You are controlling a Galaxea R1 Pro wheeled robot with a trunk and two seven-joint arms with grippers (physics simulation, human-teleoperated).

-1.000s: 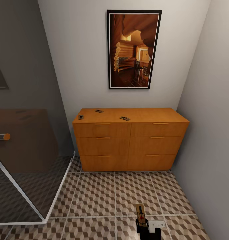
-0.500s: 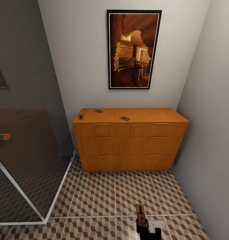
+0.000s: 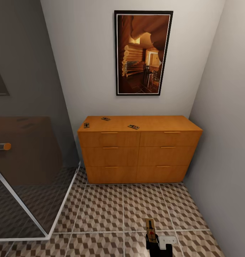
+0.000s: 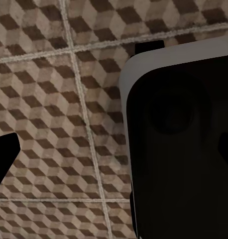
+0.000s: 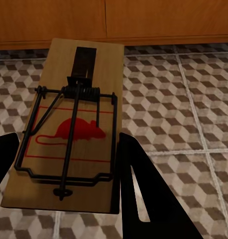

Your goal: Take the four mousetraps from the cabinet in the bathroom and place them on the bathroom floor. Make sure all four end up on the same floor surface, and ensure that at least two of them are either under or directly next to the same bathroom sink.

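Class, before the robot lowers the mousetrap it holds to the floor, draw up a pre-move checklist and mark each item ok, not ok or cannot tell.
1. Held mousetrap sits between the right gripper fingers: ok.
2. Bathroom floor below it bare: ok.
3. Three mousetraps, left, back and right, on the cabinet top: ok.
4. Sink nearby: cannot tell.
5. Left gripper empty: cannot tell.
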